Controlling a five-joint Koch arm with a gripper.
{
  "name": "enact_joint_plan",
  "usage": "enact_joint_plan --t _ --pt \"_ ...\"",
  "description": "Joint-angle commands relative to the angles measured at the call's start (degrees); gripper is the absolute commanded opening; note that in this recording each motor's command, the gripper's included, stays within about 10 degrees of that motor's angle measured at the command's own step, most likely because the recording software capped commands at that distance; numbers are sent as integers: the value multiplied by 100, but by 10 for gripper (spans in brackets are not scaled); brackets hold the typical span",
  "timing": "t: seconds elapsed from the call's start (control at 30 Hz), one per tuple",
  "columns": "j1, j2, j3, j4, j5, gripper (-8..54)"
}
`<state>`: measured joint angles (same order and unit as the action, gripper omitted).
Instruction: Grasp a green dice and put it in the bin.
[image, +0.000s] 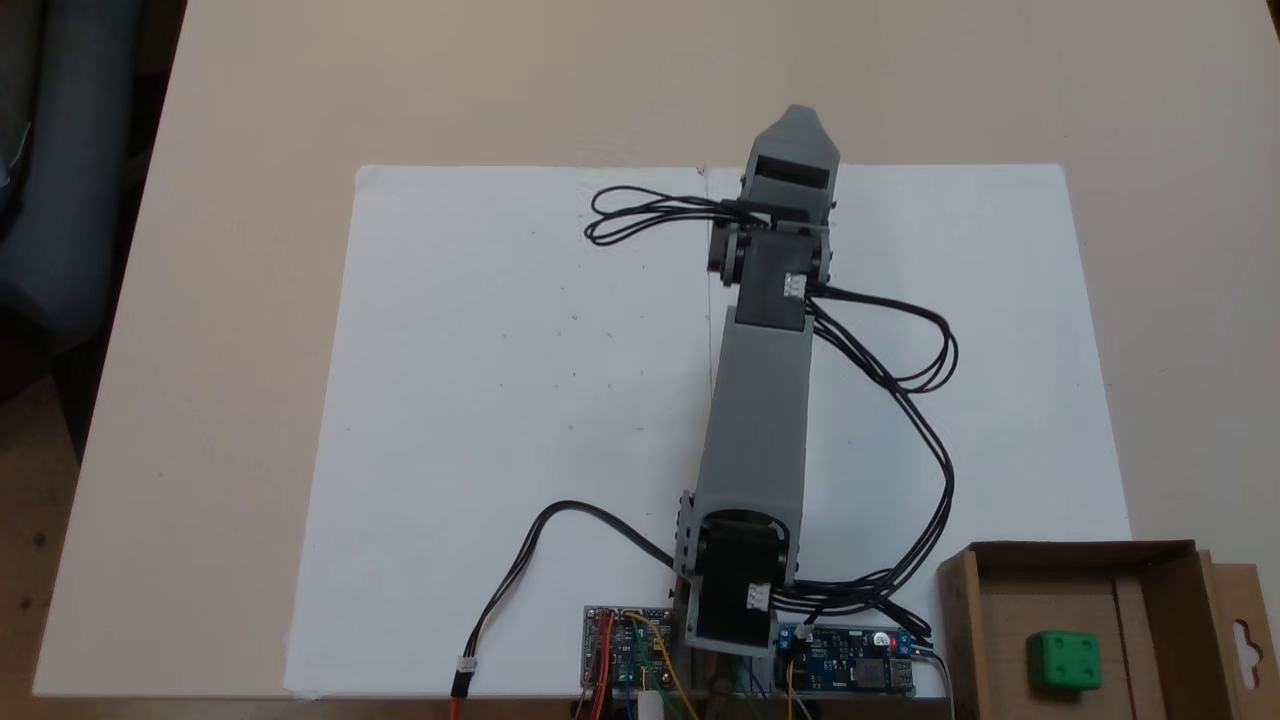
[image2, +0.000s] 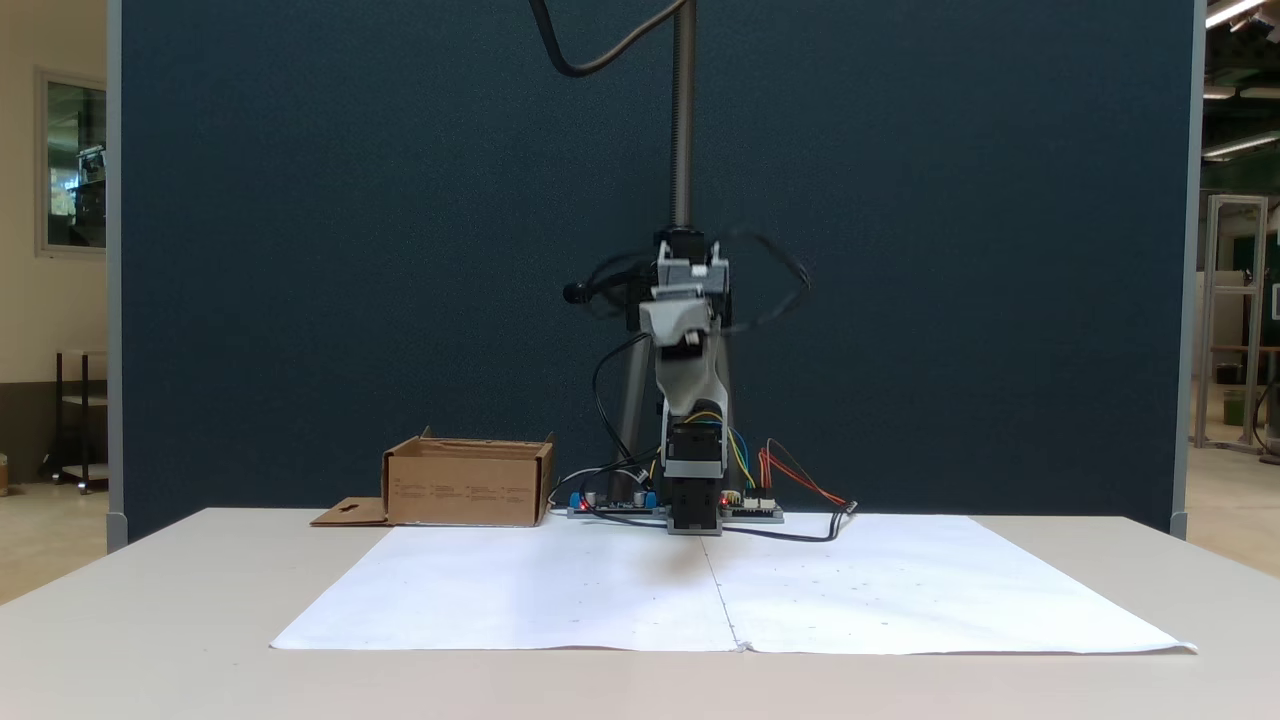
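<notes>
We see the small bright green plastic dice (image: 1064, 660), a rounded cube showing four sunken pips on top, lying on the floor of the shallow brown corrugated cardboard bin (image: 1160, 610), near its middle and apart from every wall. The bin stands at the table's near-right corner in the top-down fixed view, just beside the blue circuit board (image: 850, 668) at the arm's base. The grey printed arm (image: 755, 420) reaches out over the white paper sheet (image: 500, 400), well away from the bin, and its gripper (image: 797, 130) points outward with one jaw hidden behind the other, so we cannot tell whether it is parted or closed; nothing green shows at its tip. We judge the placing done. We expect the dice to be light, rigid and rather slick, best taken across two opposite flat faces, since its rounded edges would let a corner grip slip. The paper offers broad open room on both sides of the arm. The low bin walls, the side flap (image: 1240, 625) with its hang-hole, and the loose black cables (image: 920, 400) trailing toward the bin are the edges to mind.
</notes>
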<state>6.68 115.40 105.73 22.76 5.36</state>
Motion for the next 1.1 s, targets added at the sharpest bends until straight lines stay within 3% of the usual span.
enact_joint_plan --t 0.0,0.2,0.37,0.77,1.07 --pt "-141 466 229 -947 -422 435" --pt "-483 1397 1529 -2151 -422 434" --pt "-448 2013 1696 -3153 -404 436" --pt "-439 2074 3094 -5280 -448 431" --pt "-448 2065 5317 -6933 -554 421"
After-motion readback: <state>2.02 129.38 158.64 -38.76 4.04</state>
